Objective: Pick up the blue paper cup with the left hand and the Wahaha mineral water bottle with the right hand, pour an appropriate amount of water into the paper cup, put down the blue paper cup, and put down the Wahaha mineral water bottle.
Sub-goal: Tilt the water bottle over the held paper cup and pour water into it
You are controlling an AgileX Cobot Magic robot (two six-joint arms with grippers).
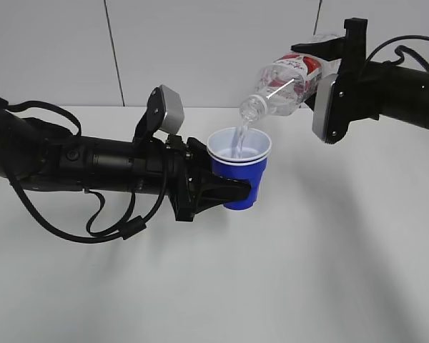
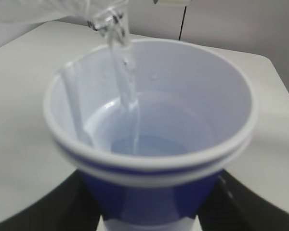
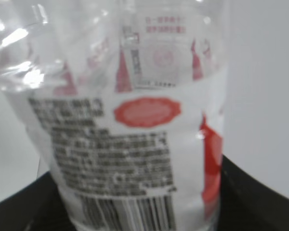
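My left gripper (image 1: 232, 191) is shut on the blue paper cup (image 1: 239, 171) and holds it upright above the table; in the left wrist view the cup (image 2: 149, 192) fills the frame between black fingers (image 2: 43, 211). My right gripper (image 1: 336, 71) is shut on the Wahaha mineral water bottle (image 1: 289, 82), tilted neck-down to the left, its mouth just above the cup's rim. A stream of water (image 1: 239, 137) runs into the cup, with a shallow pool (image 2: 144, 144) at the bottom. The bottle's red-and-white label (image 3: 135, 144) fills the right wrist view.
The white table (image 1: 329, 271) lies under both arms. The left arm's looping black cables (image 1: 93, 221) hang near the table surface. A pale wall with vertical seams (image 1: 114, 50) stands behind.
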